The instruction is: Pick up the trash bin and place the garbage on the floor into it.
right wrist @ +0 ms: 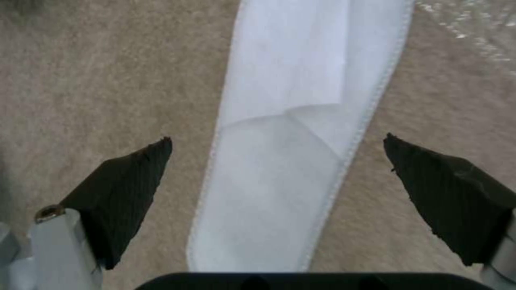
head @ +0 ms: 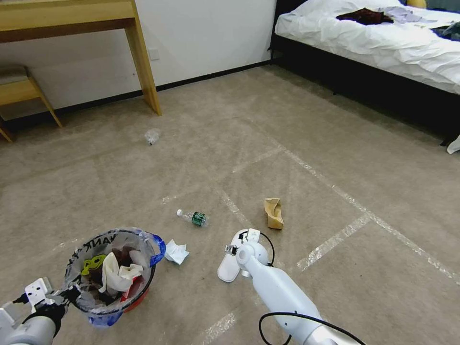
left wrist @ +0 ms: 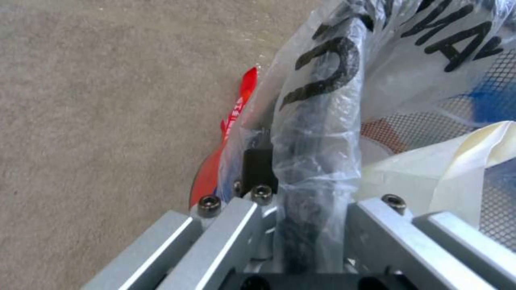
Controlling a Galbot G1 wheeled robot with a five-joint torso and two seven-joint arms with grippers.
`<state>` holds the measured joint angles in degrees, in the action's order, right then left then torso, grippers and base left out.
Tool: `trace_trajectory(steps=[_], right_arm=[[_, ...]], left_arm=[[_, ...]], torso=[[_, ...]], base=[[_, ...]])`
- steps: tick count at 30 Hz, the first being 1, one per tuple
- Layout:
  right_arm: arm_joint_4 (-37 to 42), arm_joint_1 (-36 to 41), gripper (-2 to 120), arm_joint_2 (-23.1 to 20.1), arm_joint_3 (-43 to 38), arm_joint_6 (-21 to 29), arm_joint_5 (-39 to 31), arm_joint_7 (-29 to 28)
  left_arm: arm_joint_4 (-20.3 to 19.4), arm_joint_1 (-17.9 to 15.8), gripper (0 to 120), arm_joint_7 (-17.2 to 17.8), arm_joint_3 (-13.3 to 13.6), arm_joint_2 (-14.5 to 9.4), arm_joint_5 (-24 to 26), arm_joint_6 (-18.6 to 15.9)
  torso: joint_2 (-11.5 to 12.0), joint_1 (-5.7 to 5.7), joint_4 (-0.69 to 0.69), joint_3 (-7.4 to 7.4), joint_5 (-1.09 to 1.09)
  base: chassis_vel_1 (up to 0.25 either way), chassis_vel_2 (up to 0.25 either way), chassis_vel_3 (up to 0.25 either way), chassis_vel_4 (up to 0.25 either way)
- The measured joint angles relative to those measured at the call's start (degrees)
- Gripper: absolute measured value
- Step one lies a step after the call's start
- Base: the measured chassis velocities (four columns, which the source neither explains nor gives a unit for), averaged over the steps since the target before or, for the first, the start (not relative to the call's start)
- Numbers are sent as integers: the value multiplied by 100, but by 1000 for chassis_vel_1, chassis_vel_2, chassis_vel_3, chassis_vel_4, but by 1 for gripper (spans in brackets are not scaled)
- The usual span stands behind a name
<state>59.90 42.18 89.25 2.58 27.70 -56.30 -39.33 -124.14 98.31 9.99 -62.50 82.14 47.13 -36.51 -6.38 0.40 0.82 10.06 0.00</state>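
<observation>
With the left gripper (left wrist: 317, 225) pinching the trash bin (head: 115, 273) rim, the spread right gripper (right wrist: 277, 193) straddles the white slipper sole (right wrist: 290, 161); lower squarely until both pads flank its edges before closing

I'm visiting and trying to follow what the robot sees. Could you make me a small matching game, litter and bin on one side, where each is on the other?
Things:
1. trash bin
2. white slipper sole
3. small bottle
4. brown cardboard scrap

Places:
A. lying on the carpet between the crumpled paper and the cardboard
B. held by its rim in the left gripper
C. on the floor nearest the bed
D. lying between the open fingers of the right gripper

Pairs: 1-B, 2-D, 3-A, 4-C
</observation>
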Motion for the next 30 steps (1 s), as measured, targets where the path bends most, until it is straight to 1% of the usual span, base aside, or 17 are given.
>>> trace_trajectory(steps=[7, 22, 30], right_arm=[[-402, -151, 100, 120, -22, -183, 180, 278], [-1039, -368, 100, 295, -75, -415, 407, 682], [-1106, -393, 100, 275, -106, -449, 454, 714]], left_arm=[[-21, 42, 1, -1, -4, 13, 4, 4], [-63, 68, 1, -2, -19, 37, 3, 7], [-43, 42, 1, -2, -17, 29, 9, 7]], torso=[[0, 0, 0, 0, 0], [0, 0, 0, 0, 0], [0, 0, 0, 0, 0]], base=[[0, 0, 0, 0], [0, 0, 0, 0], [0, 0, 0, 0]])
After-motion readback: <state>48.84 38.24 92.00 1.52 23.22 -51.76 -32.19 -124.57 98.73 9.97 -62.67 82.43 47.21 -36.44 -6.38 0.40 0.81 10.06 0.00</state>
